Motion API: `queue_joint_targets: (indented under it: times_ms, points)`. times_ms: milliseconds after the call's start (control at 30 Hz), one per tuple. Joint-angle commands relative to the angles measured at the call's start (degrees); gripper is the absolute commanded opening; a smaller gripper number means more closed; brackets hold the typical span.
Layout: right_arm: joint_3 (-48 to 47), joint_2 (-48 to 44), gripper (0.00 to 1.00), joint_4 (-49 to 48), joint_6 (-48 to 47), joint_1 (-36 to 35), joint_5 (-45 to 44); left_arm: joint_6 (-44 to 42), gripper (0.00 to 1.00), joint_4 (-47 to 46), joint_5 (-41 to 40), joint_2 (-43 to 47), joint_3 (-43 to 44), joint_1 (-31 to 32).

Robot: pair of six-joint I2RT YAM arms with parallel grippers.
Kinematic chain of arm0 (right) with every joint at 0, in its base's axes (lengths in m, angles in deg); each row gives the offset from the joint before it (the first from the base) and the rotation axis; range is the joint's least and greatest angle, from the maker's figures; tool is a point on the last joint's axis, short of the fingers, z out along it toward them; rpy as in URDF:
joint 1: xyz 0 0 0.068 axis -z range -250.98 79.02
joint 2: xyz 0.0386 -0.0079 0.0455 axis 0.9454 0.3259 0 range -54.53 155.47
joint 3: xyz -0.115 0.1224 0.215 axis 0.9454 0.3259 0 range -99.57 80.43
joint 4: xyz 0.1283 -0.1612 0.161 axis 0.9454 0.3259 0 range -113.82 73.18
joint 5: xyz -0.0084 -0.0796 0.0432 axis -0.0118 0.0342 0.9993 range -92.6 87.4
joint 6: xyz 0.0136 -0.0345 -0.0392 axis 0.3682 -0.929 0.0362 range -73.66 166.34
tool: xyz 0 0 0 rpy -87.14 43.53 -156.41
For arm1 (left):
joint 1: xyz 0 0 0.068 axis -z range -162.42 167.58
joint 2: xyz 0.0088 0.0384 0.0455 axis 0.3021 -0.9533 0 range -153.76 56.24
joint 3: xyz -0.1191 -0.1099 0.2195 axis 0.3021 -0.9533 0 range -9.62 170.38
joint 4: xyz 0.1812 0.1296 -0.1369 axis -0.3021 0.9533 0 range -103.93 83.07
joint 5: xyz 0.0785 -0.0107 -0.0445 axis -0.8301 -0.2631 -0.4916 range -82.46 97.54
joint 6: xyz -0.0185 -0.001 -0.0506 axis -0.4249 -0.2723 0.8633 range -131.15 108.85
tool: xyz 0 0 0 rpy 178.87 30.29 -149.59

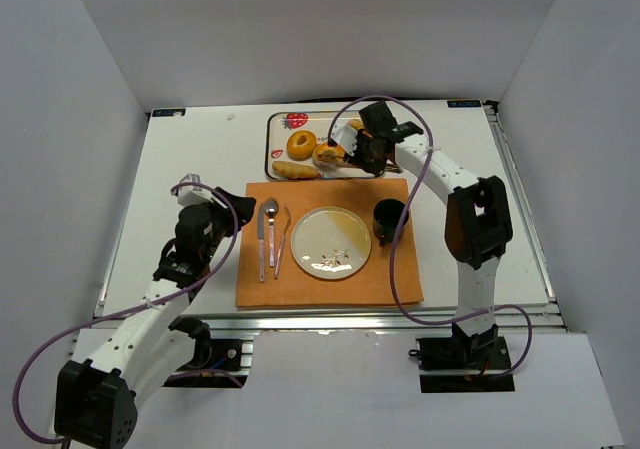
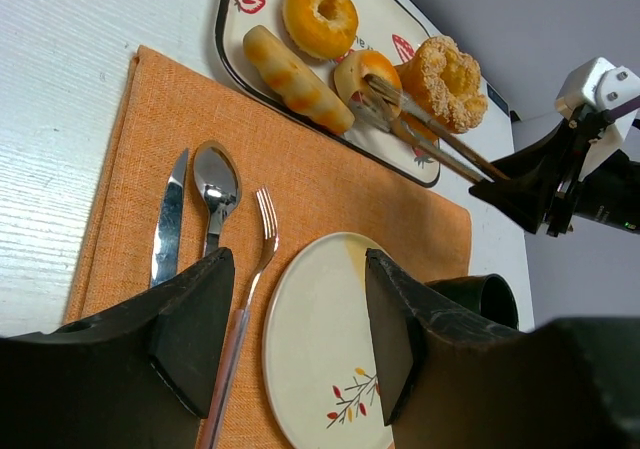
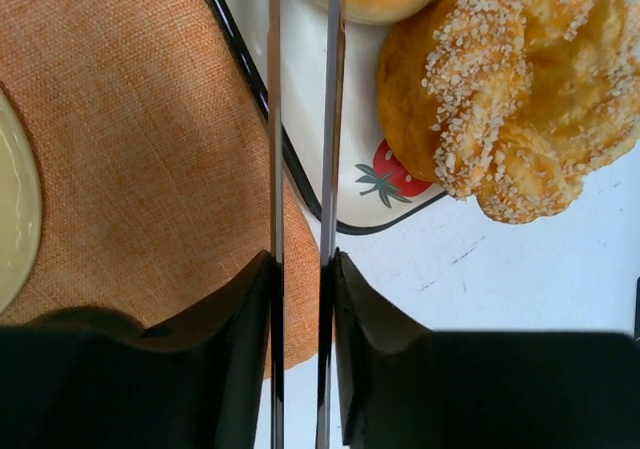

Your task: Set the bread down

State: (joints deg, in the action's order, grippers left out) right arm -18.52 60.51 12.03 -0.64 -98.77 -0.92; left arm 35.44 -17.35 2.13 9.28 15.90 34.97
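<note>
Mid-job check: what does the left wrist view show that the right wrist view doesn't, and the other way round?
Left wrist only: the open left pincer, knife, spoon, fork, ring doughnut, long roll, and the tongs' tips at the round bun.
Right wrist only: a close look at the right pincer shut on the tongs' two arms.
Both: tongs, sugared bun, round bun, tray, orange mat, plate, dark cup.
</note>
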Motion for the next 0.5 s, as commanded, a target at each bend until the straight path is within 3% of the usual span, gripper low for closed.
queue_joint_targets:
  times_ms: [0,100,200,333,467]
  points:
    - [-3.0,-0.3,0.29,-1.2,-0.7,-0.3,-1.0,0.2,0.65,-0.8,-0.4,-0.1,-0.1,0.0]
    - [-2.0,-3.0,0.13,-2.1,-0.3,-0.3,-0.1,0.3,0.65,-0.6,-0.5,0.3,0.0,-0.1]
    - [-0.4,-7.1,0.07,-2.8,1.3,-0.2,1.8,0.3,0.65,-0.6,-0.6,0.6,0.1,-0.1]
    - [1.5,-13.6,0.05,-1.1,3.6,0.5,7.2,-0.1,0.65,-0.5,-0.7,0.5,0.8,-0.1]
    - [12.2,-23.6,0.05,2.8,1.6,0.6,15.3,-0.5,0.65,-0.4,-0.9,0.2,1.3,-0.1]
